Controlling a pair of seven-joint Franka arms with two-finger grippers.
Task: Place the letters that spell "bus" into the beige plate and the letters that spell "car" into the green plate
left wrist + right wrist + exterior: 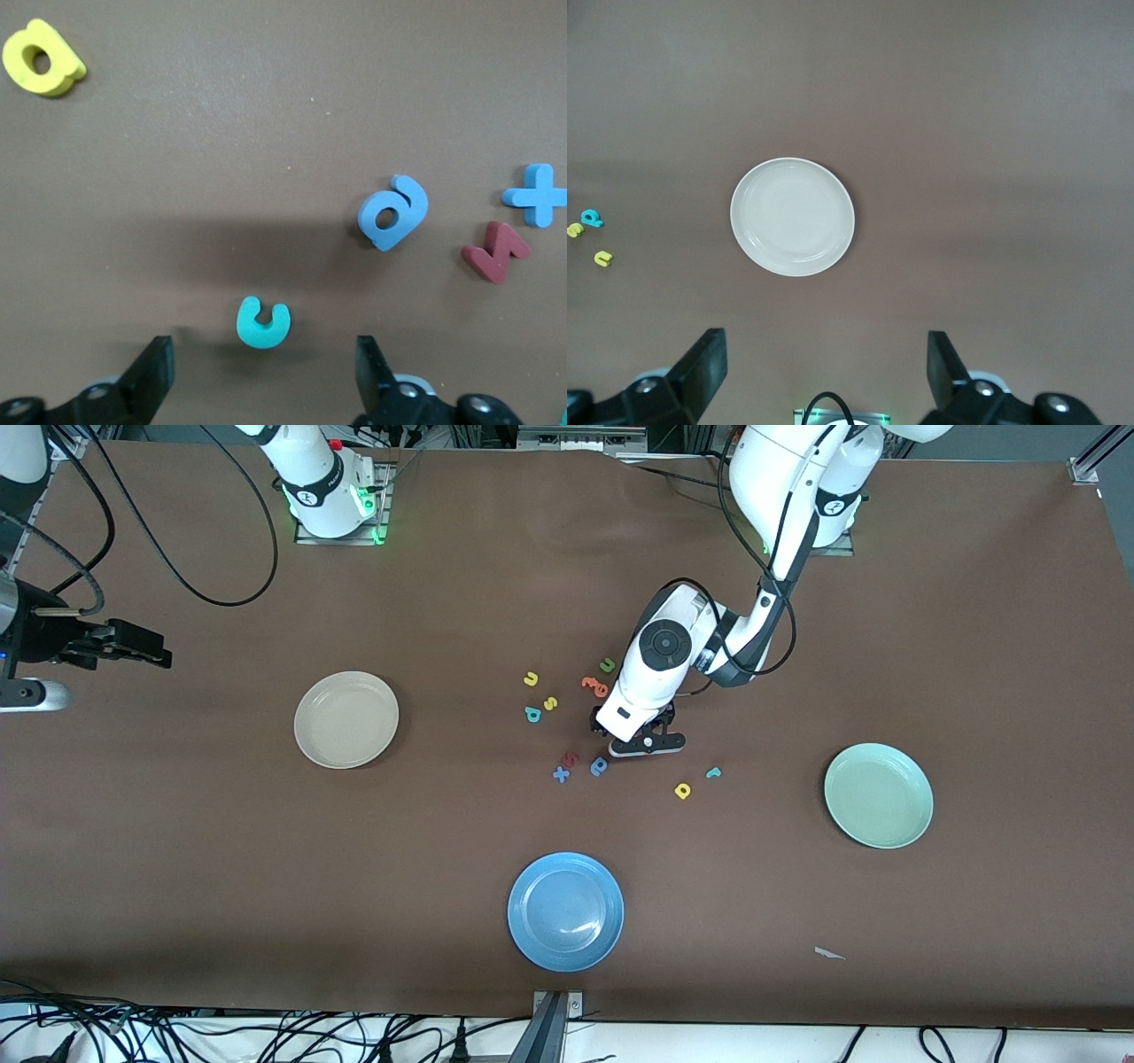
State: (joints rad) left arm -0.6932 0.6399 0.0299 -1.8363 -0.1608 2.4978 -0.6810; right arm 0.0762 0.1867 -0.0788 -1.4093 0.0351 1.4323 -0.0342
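Centrally, the left claw (261, 367), fingers spread, straddles the teal "c" (263, 322) lying on the surface beside the blue rounded letter (393, 212); it should clench squarely on the "c" alone, while the right claw (824, 372) waits released above the beige plate (793, 216).

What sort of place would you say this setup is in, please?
Probably a robotics lab: two white robot arms bolted to a brown-covered table, loose cables along its edge, and foam letters and plates as props.

bare cloth around teal c (263, 322), blue letter (393, 212) beside, maybe crowding it
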